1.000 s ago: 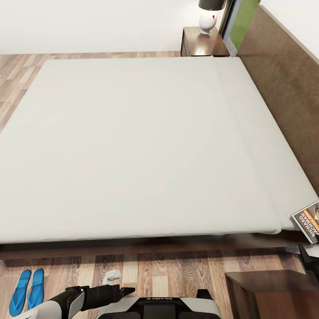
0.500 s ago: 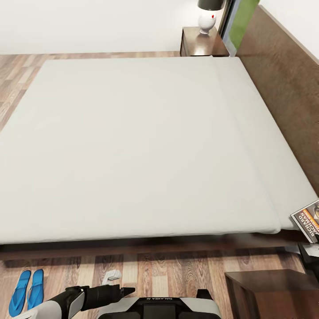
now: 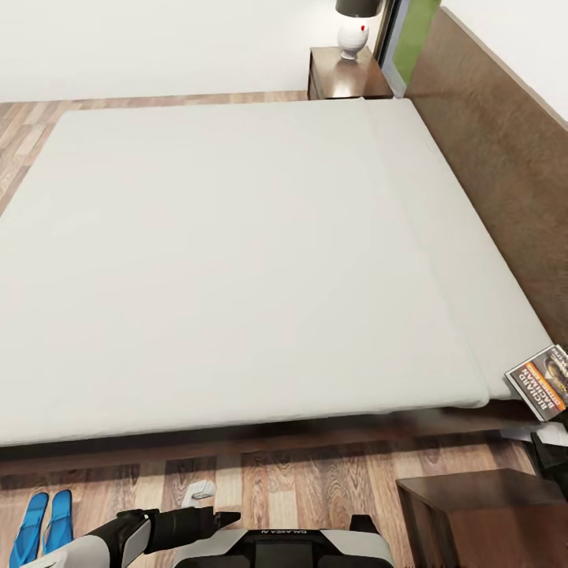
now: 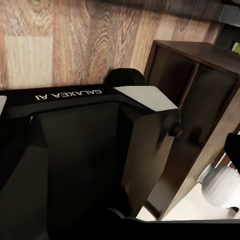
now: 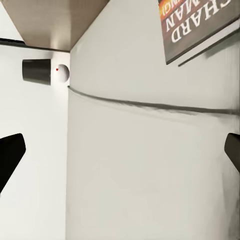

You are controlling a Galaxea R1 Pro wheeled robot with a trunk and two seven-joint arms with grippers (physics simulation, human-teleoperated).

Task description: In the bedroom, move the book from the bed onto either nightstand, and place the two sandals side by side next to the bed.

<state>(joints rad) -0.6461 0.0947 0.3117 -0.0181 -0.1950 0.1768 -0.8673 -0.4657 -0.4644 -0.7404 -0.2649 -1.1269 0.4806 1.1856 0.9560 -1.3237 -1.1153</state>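
The book [image 3: 543,381], dark with an orange band, lies on the near right corner of the bed [image 3: 237,252], close to the headboard. In the right wrist view the book [image 5: 200,25] sits just ahead of my right gripper [image 5: 120,155], which is open over the off-white mattress, a fingertip at each side. The two sandals [image 3: 43,525], bright blue, lie side by side on the floor beside the bed at the lower left. My left gripper [image 3: 221,518] is folded in front of my trunk above the floor, holding nothing, one fingertip [image 4: 234,146] out at the side.
A dark brown nightstand [image 3: 481,513] stands next to the bed at the lower right, just below the book. A second nightstand [image 3: 347,75] with a white lamp [image 3: 351,30] stands at the far side. The tall wooden headboard [image 3: 505,150] runs along the right.
The whole picture has shifted left and slightly down, so the camera has moved. The book, sandals and both arms keep their places.
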